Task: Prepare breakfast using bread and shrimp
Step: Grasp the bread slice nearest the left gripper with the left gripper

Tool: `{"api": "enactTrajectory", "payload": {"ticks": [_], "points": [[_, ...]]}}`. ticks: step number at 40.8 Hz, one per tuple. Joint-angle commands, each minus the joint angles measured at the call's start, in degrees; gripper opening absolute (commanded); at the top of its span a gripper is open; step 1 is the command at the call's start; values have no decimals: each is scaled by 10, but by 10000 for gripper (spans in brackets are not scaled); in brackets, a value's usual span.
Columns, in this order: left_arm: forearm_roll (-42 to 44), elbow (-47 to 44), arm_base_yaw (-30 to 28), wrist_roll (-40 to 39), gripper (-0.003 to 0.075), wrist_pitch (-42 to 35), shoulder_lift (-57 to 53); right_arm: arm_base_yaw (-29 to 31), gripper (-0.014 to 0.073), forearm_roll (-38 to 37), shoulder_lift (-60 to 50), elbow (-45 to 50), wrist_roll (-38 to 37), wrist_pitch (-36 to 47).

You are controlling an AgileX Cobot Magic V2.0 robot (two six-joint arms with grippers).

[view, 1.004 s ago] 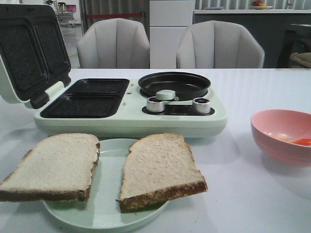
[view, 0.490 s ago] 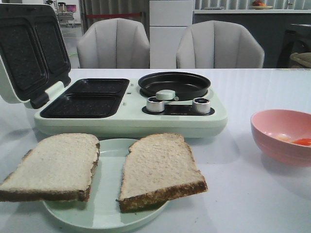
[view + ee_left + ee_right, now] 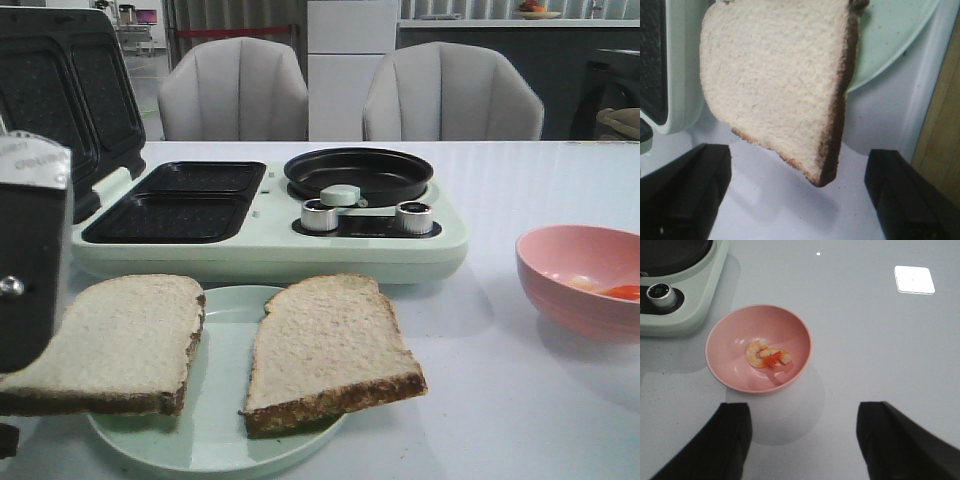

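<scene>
**Left arm at the left slice; shrimp in the pink bowl**

Left arm: dark body fills the left edge of the front view, in front of the appliance's raised lid and overlapping the outer end of the left slice. Faint pale lettering near its top, too blurred to read.

Left gripper: wrist view shows both dark fingers set wide apart, one on each side of a corner of the slice; whether they touch it I cannot tell. Nothing clamped.

Right gripper: hangs above the bare table, fingers spread, empty. Pink bowl just ahead of them.

Bread: left slice and right slice lie side by side on a pale green plate, apart, both overhanging its rim. Dark crusts face the camera.

Shrimp: curled at the bottom of the pink bowl, right of the appliance.

Appliance: pale green, two dark grill wells, round black pan, two silver knobs. No legible markings.
</scene>
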State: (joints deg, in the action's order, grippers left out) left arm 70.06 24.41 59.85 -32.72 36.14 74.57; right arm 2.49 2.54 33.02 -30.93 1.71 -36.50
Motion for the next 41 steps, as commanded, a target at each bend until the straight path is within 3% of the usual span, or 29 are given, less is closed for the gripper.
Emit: {"api": "enactTrajectory", "payload": {"ticks": [1,13,24,27,35,41], "points": [[52,13,-3,-43,582,4,12,2,556,-5,5,-20,2,38],[173,13,-3,-163,582,30,79,2,556,-5,5,-20,2,38],[217,13,-3,-222,570,54,123,2,556,-5,5,-20,2,38],[215,13,-3,-222,518,54,123,2,556,-5,5,-20,2,38],[215,13,-2,-222,260,64,123,2,556,-5,5,-20,2,38],[211,13,-2,-223,132,64,122,2,556,-5,5,-20,2,38]]}}
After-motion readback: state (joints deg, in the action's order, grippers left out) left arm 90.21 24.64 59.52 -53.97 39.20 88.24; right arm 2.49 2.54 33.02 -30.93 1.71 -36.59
